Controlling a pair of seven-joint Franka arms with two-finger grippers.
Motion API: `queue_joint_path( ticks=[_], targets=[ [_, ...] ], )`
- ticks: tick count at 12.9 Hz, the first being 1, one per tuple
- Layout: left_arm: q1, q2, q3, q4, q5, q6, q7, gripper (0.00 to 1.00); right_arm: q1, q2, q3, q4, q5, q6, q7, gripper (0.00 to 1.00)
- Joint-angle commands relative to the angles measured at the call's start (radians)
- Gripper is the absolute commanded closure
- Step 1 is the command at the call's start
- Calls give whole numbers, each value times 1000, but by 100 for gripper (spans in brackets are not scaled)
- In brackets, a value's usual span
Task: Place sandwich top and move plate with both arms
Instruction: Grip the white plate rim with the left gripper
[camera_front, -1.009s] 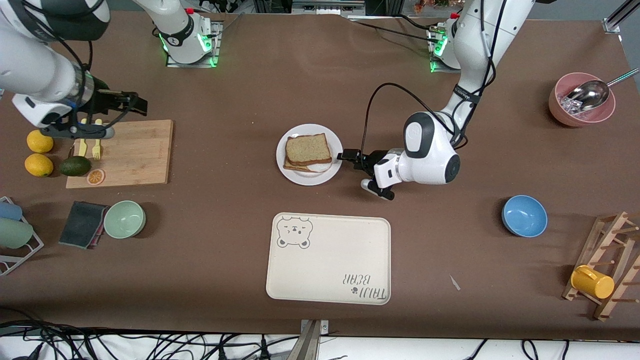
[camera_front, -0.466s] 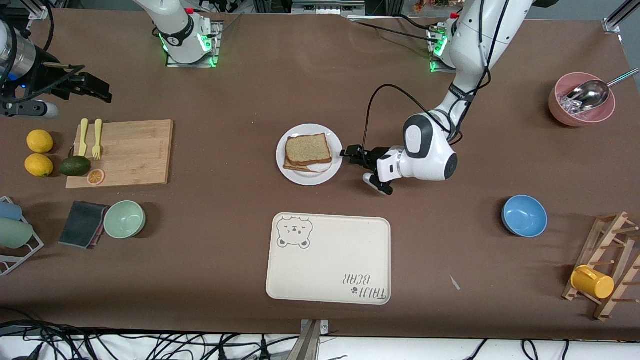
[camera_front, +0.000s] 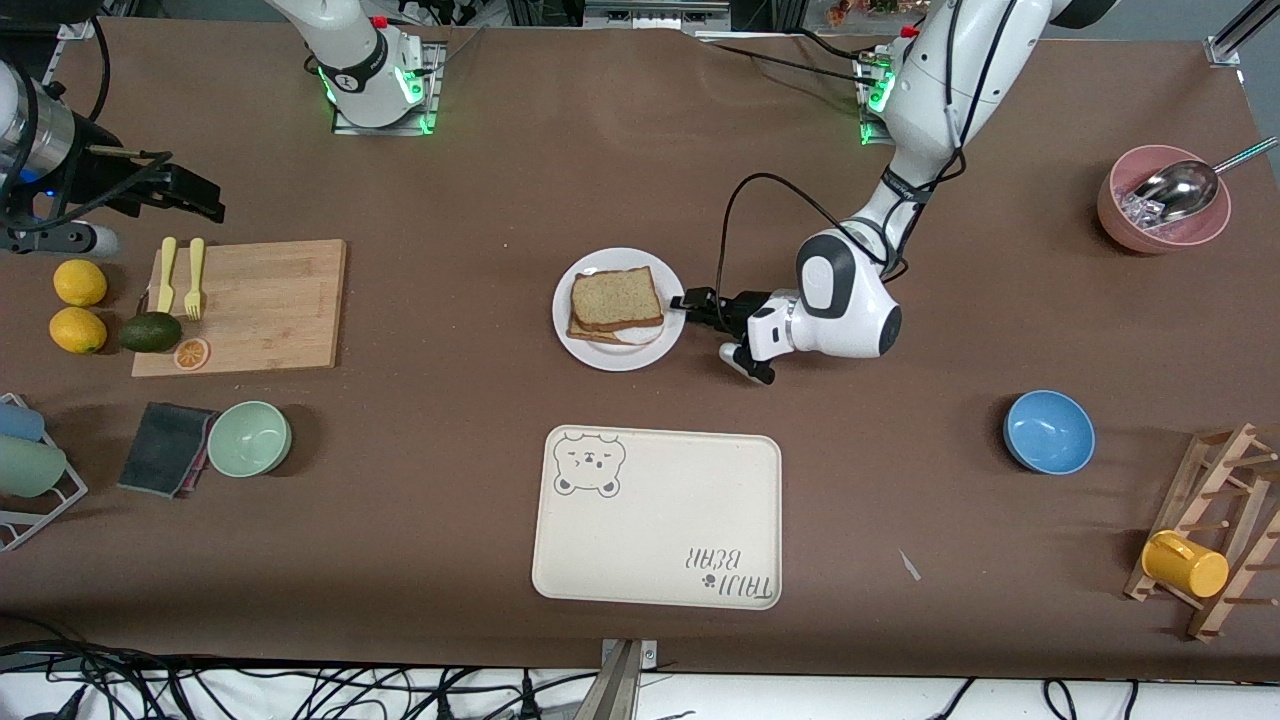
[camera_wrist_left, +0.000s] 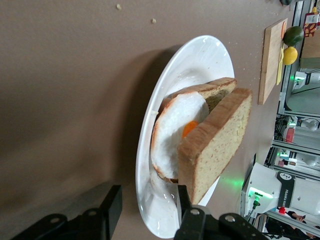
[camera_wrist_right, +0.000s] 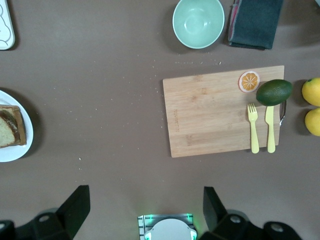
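Bread top sits placed; our spread left gripper has closed in on the plate rim; right gripper, spread, waits.

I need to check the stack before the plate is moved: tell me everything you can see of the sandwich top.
The sandwich top is a square slice of tan, speckled wholemeal bread with a darker brown crust. It lies flat on a fried egg over a second slice, slightly askew, all on the white plate mid-table. No gripper touches it; the left gripper, open, sits at the plate's rim.
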Motion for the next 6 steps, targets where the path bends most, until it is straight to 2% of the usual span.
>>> queue_joint_path(
  ticks=[1, 4, 6],
  targets=[
    [-34, 3, 5, -4, -43, 27, 33, 56, -2, 6, -3, 29, 12, -6, -1, 0],
    [-41, 6, 3, -4, -44, 27, 37, 67, -3, 9, -3, 29, 6, 1, 13, 0],
    [-55, 10, 5, -4, -75, 27, 37, 88, 2, 9, -2, 31, 4, 32, 1, 0]
  ],
)
